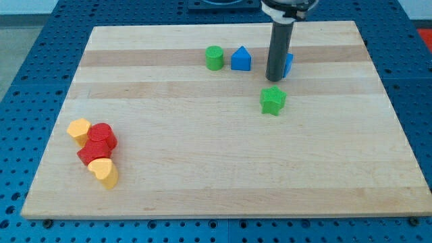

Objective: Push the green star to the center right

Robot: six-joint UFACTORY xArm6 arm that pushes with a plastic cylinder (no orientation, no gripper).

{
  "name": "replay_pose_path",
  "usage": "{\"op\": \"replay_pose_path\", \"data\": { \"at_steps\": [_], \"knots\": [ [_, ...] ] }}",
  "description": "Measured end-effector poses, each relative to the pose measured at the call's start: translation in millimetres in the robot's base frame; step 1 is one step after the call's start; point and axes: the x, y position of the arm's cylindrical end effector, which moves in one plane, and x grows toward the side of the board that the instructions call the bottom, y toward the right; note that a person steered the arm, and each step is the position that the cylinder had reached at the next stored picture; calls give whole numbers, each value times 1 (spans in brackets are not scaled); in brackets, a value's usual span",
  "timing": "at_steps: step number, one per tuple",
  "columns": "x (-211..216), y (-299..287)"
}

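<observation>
Where the counter [223,182] comes nearest the view's bottom left, a cluster sits: yellow heart [104,172], two red blocks [98,143] touching, 2nd yellow block [79,129] at its top. Green star [273,100] lies right of ctr, upper half, my tip [275,77] just above it, apart. Farthest: green cylinder [214,58], blue block [241,59], 2nd blue block [289,65] partly hidden behind rod; no pincer on this arm, so none to report.

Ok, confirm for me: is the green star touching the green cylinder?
No. The green star sits alone just below my tip, well apart from the green cylinder toward the view's upper left.
</observation>
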Motion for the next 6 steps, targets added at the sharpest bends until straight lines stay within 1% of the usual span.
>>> {"op": "replay_pose_path", "data": {
  "at_steps": [1,2,3,4,5,6],
  "knots": [
    [-11,0],
    [-8,0],
    [14,0],
    [14,-18],
    [14,-78],
    [49,-76]
  ]
}}
